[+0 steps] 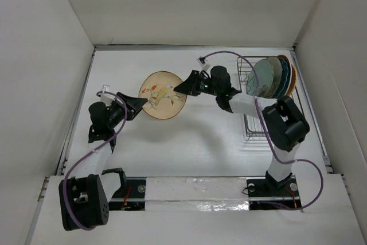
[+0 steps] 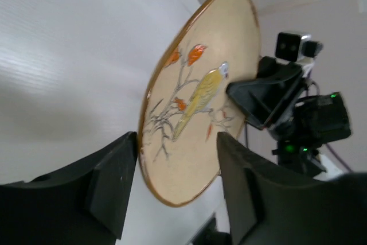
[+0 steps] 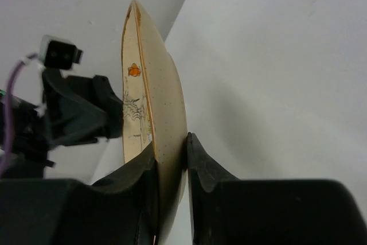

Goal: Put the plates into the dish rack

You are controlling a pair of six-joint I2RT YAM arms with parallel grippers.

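White tabletop [image 1: 189,153] and bare white walls framed a handover. The right pincer [image 3: 171,147] was clamped on the rim of the tan plate [image 3: 155,96], one finger on each face, with the plate standing edge-on ahead of it and apparently lifted clear of the surface. At the plate's far rim the left pincer [image 2: 176,142] stood parted, its fingers straddling the rim with daylight on both sides and gripping nothing. The dish rack [image 1: 255,127] lay behind the right pincer, beside its own arm, with the other plates [image 1: 274,77] standing at its far end.

The risk lay in that single narrow pinch. With only a little rim between the fingers, the plate could pivot or slide out once swung. If the right pincer pulled away early, the rim might catch a left finger. Turning back toward the rack, the plate could also knock those already standing there.
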